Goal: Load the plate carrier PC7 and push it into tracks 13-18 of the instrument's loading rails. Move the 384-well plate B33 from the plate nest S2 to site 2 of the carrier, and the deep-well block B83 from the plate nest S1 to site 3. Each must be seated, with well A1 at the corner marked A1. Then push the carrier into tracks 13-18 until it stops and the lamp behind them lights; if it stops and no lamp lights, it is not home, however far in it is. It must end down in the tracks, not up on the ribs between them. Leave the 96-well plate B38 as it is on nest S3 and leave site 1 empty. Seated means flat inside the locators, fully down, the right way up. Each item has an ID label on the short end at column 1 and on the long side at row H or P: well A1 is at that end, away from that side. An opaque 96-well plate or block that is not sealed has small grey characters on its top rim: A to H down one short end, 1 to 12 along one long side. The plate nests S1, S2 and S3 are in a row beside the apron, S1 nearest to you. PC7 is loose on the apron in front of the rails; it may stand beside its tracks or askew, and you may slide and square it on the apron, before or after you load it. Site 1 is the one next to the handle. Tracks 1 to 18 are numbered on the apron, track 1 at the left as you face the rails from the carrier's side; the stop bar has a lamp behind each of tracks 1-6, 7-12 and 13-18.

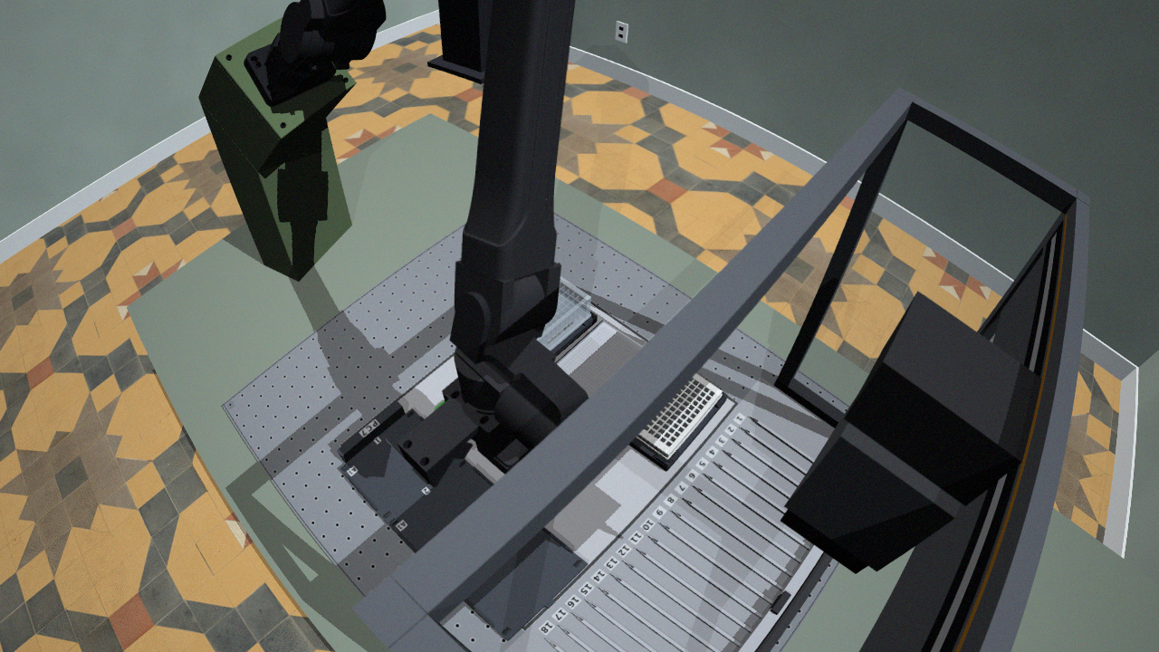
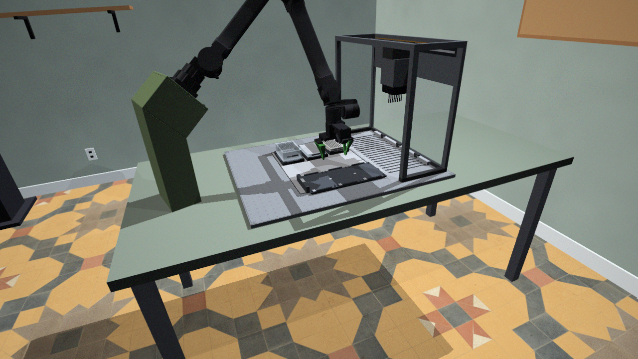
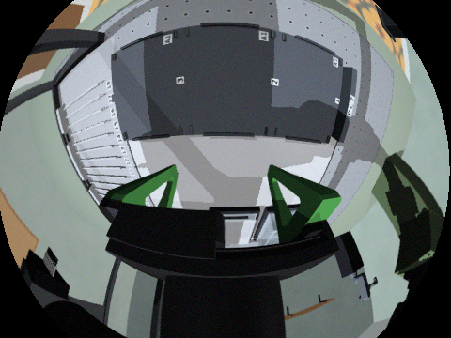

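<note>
The gripper [image 2: 333, 150], green fingers spread wide and holding nothing, is seen at mid-frame above the bare deck between carrier PC7 and the 384-well plate B33 [image 1: 601, 357]. The plate is judged light, rigid and slippery, best pinched across its long sides. Carrier PC7 [image 2: 341, 176] lies unloaded below.
</note>
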{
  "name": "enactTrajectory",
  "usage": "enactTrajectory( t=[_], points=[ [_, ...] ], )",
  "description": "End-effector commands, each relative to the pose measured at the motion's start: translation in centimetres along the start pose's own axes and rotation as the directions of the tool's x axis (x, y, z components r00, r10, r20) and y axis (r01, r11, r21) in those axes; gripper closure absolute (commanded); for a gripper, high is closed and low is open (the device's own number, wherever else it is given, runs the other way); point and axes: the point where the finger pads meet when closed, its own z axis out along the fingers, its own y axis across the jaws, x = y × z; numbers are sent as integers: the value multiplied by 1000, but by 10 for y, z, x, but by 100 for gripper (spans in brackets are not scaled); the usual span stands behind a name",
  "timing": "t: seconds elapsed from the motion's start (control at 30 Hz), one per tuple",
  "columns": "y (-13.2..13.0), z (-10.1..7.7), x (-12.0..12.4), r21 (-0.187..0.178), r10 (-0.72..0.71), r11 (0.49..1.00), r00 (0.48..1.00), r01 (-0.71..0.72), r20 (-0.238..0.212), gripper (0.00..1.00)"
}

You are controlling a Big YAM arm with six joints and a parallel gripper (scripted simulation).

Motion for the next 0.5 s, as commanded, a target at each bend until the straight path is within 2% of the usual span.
enactTrajectory(
  t=[0.0,0.1,0.17,0.2,0.23,0.27,0.47],
  points=[
    [2,-22,-6,-7,-5,1000,1000,5,13,0],
    [2,-34,-6,-7,-5,1000,1000,6,13,0],
    [2,-34,-6,-7,-5,1000,1000,6,13,0],
    [-8,-23,6,23,-14,1000,1000,14,-9,0],
    [2,-39,3,-4,-16,1000,1000,16,2,0],
    [2,-45,-5,-7,-6,1000,1000,6,13,0],
    [2,-69,-5,-7,-6,1000,1000,6,14,0]
  ],
)
